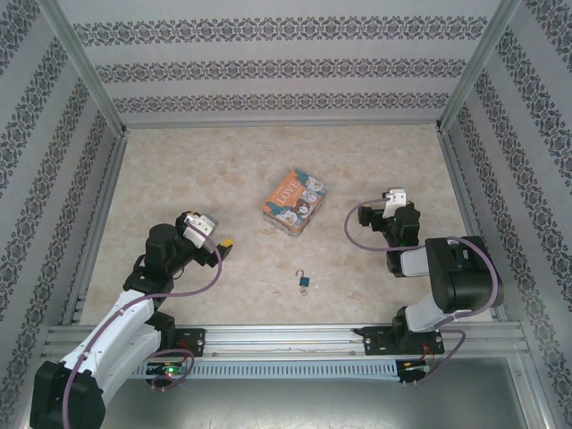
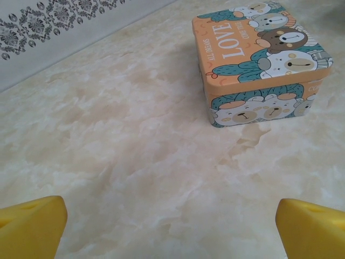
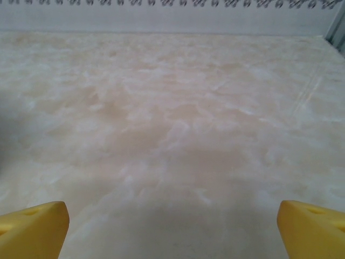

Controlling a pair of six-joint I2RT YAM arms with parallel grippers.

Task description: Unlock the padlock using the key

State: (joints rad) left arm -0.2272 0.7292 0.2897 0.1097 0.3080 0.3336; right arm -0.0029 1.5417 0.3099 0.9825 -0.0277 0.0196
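Note:
The tiny padlock (image 1: 305, 281), with a blue-teal body and a thin silvery shackle, lies on the marble tabletop near the front edge, between the two arms. A small pale speck beside it may be the key; it is too small to tell. My left gripper (image 1: 224, 243) hovers left of the padlock, open, with bare table between its yellow fingertips (image 2: 32, 226). In the left wrist view that gripper (image 2: 172, 232) points toward the box. My right gripper (image 1: 388, 197) sits right of the box, open and holding nothing. In the right wrist view the gripper (image 3: 172, 232) faces the back wall.
A colourful cartoon-printed "LOVE" box (image 1: 293, 201) stands mid-table, and in the left wrist view the box (image 2: 259, 59) is at upper right. Patterned walls (image 1: 268, 67) close in the back and both sides. A metal rail (image 1: 286, 335) runs along the front edge.

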